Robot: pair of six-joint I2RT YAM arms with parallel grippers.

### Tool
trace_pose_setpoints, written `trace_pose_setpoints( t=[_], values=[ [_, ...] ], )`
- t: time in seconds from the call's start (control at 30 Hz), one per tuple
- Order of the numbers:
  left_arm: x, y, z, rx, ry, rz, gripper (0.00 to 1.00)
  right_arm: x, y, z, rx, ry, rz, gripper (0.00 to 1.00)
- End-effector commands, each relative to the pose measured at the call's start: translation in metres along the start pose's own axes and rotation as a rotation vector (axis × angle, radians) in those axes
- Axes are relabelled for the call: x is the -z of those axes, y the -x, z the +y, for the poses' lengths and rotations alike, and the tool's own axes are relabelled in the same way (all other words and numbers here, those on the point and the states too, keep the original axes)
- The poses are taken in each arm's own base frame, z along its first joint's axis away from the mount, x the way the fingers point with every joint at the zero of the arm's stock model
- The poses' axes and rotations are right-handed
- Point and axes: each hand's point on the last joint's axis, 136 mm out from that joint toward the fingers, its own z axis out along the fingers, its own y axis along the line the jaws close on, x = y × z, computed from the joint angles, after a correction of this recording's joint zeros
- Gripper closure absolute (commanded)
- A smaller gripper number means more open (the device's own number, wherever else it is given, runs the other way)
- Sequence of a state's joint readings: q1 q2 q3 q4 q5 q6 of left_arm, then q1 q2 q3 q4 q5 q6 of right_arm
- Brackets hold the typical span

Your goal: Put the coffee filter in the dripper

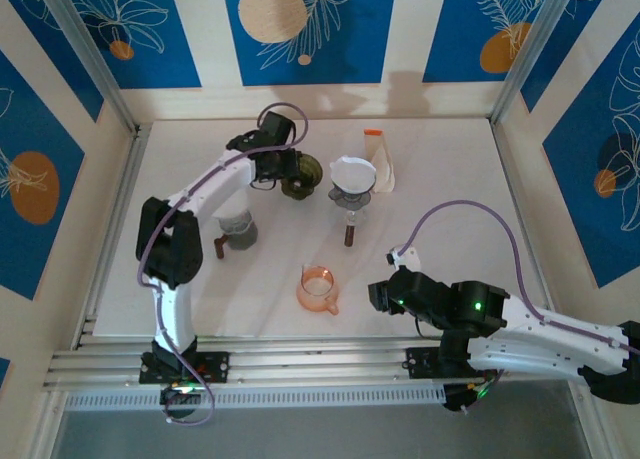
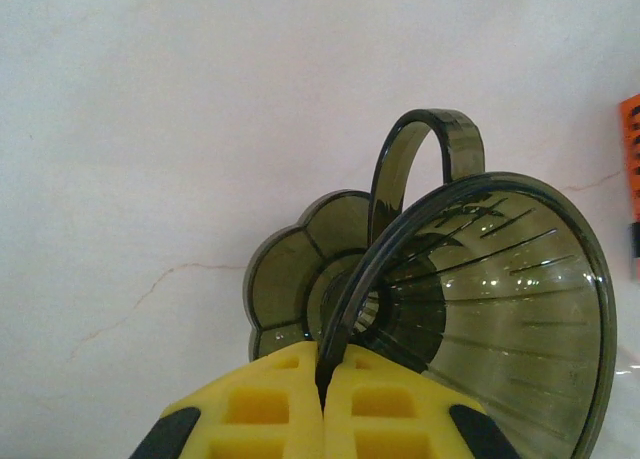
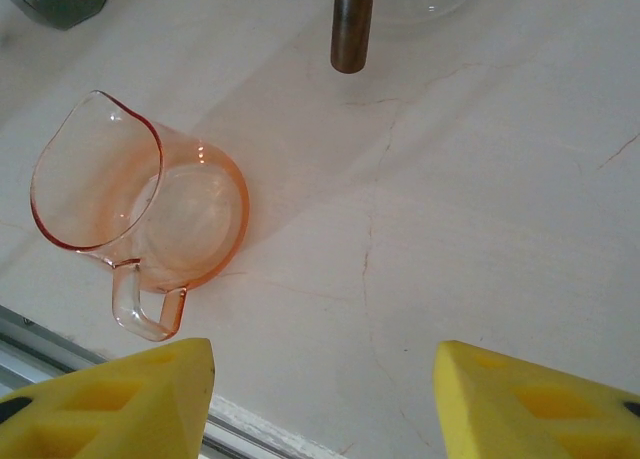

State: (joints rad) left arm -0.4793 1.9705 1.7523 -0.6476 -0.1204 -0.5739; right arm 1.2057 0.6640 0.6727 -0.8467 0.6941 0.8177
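Observation:
A dark smoky dripper (image 1: 303, 175) hangs tipped on its side above the back of the table. My left gripper (image 1: 287, 167) is shut on its rim. In the left wrist view the yellow fingers (image 2: 270, 404) pinch the thin rim of the dripper (image 2: 500, 299), whose handle loop points up. A white coffee filter (image 1: 351, 171) sits in a clear glass dripper (image 1: 351, 196) with a brown handle (image 1: 349, 234). My right gripper (image 1: 378, 297) hovers open over bare table near the front edge, its pads (image 3: 150, 399) wide apart with nothing between them.
A pink glass pitcher (image 1: 318, 287) stands front centre, left of the right gripper; it is also in the right wrist view (image 3: 140, 214). A grey cup (image 1: 238, 227) sits by the left arm. A white filter pack with an orange tab (image 1: 381, 159) leans behind the clear dripper.

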Motion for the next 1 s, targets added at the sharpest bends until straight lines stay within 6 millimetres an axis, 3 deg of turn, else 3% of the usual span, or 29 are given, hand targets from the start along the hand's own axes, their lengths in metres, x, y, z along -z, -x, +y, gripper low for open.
trace_pose_setpoints(
  t=[0.0,0.27,0.47,0.6,0.77,0.97],
  values=[
    [0.052,0.039,-0.013,0.056,-0.106,-0.101,1.00,0.003,0.006,-0.005,-0.022,-0.016,-0.032,0.39],
    [0.124,0.066,-0.019,0.070,-0.206,-0.206,1.00,0.002,0.008,-0.005,-0.024,-0.016,-0.037,0.39],
    [0.184,0.063,-0.031,0.079,-0.344,-0.251,1.00,0.002,0.009,-0.006,-0.029,-0.017,-0.041,0.39],
    [0.216,0.038,-0.032,0.086,-0.437,-0.233,1.00,0.001,0.009,-0.005,-0.027,-0.015,-0.040,0.39],
    [0.238,-0.009,-0.028,0.085,-0.518,-0.171,1.00,0.001,0.009,-0.006,-0.026,-0.019,-0.040,0.39],
    [0.240,-0.084,-0.023,0.002,-0.511,-0.048,1.00,-0.001,0.007,-0.009,-0.034,-0.028,-0.031,0.39]
  ],
)
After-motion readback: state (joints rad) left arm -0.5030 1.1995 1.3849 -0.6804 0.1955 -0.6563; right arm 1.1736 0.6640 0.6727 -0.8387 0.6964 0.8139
